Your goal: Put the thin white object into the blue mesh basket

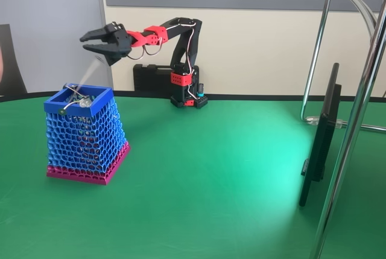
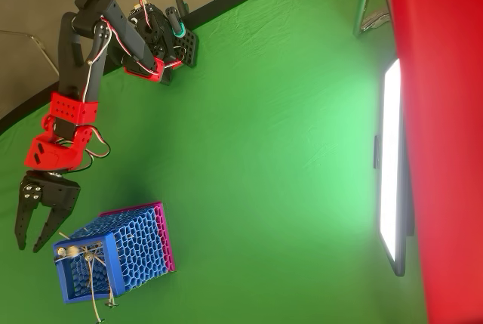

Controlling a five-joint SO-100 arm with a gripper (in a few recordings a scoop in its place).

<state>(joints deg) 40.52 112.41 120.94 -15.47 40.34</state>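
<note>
The blue mesh basket point(image 1: 84, 141) stands on the green table at the left, with a magenta base band. In the overhead view the basket point(image 2: 139, 245) sits at the lower left. My gripper point(image 1: 90, 44) hangs open just above and behind its rim, nothing between the fingers. Seen from above, the gripper point(image 2: 29, 245) is beside the basket's upper left corner. The thin white object point(image 1: 91, 73) shows as a pale blurred slanted streak in the air between the gripper and the basket's opening. A grey shiny bent piece point(image 1: 75, 105) lies across the rim, its yellow-green end outside.
A black monitor point(image 1: 319, 132) stands edge-on at the right, next to chrome stand tubes point(image 1: 356, 120). A black case point(image 1: 151, 78) lies behind the arm's base. From above, the monitor point(image 2: 392, 165) glows at the right edge beside a red surface point(image 2: 445, 112).
</note>
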